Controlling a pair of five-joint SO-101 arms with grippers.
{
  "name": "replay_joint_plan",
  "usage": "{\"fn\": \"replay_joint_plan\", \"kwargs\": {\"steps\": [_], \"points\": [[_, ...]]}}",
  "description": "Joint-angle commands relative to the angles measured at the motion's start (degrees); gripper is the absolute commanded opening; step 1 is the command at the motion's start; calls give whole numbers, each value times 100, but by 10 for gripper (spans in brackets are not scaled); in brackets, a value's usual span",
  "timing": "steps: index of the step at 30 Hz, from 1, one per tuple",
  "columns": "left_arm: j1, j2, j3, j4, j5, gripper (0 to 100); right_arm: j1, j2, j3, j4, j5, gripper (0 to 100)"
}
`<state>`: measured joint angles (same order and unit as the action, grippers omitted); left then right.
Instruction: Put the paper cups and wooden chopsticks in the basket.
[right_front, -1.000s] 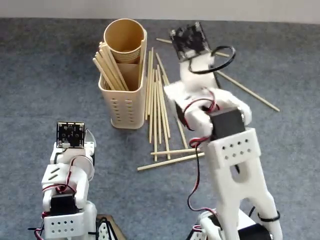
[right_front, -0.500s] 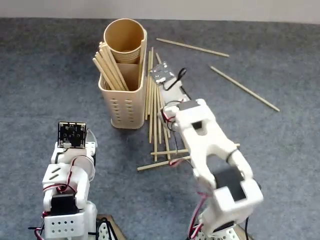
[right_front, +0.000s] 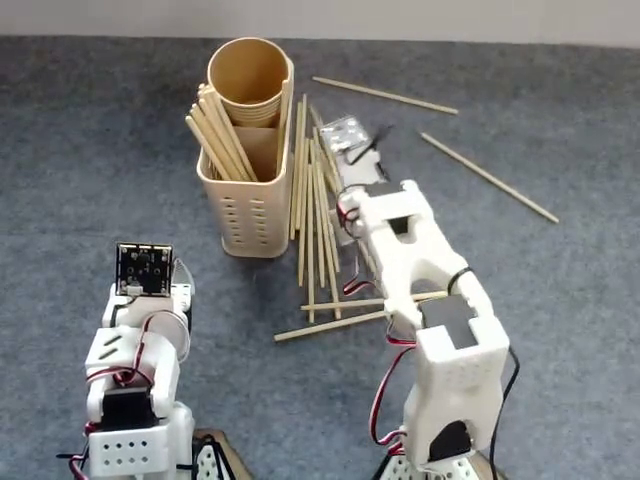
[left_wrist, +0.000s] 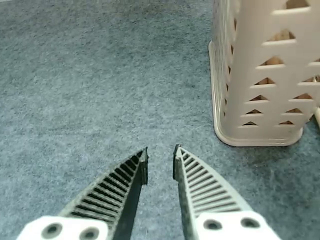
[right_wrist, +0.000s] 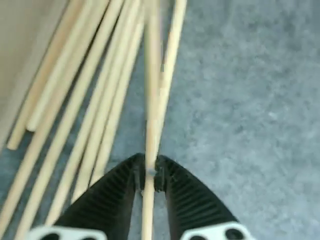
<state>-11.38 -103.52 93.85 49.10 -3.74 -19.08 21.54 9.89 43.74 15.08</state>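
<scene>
R gripper (right_wrist: 149, 172) pinched shut on one chopstick (right_wrist: 151, 100) in loose pile (right_front: 315, 220) just beside basket (right_front: 245, 215), paper cups (right_front: 248, 75) stacked inside w/ more sticks (right_front: 222, 135), L gripper (left_wrist: 160, 159) slightly open, empty, over carpet (left_wrist: 75, 75) nr basket

Grey, felt-like bench (right_front: 90, 140) covering right under your left end effector (left_wrist: 160, 157), and it carries on ahead of the tips. The same fuzzy grey lies beneath your right end effector (right_wrist: 149, 172). Far beyond both, a pale strip (right_front: 320, 18) runs along the bench's back edge. Well behind the left end effector, a small dark brown wedge (right_front: 215, 445) sits at the near edge. You can't tell what it is.
</scene>
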Motion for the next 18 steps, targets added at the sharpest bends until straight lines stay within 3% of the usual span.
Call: {"fn": "replay_joint_plan", "kwargs": {"steps": [1, 5, 10, 14, 18], "points": [[75, -31, -31, -88, -70, 112, 312, -936, -136, 338, -299, 7], [75, -31, -31, -88, -70, 112, 347, -2589, -127, 347, -501, 7], [75, -31, -31, -88, -70, 112, -435, -4875, -119, 224, -870, 7], [75, -31, -31, -88, -70, 112, -1218, -5991, 224, -725, -905, 7], [101, -31, -31, -88, -70, 113, -1780, -6202, 611, -1596, -905, 6]]}}
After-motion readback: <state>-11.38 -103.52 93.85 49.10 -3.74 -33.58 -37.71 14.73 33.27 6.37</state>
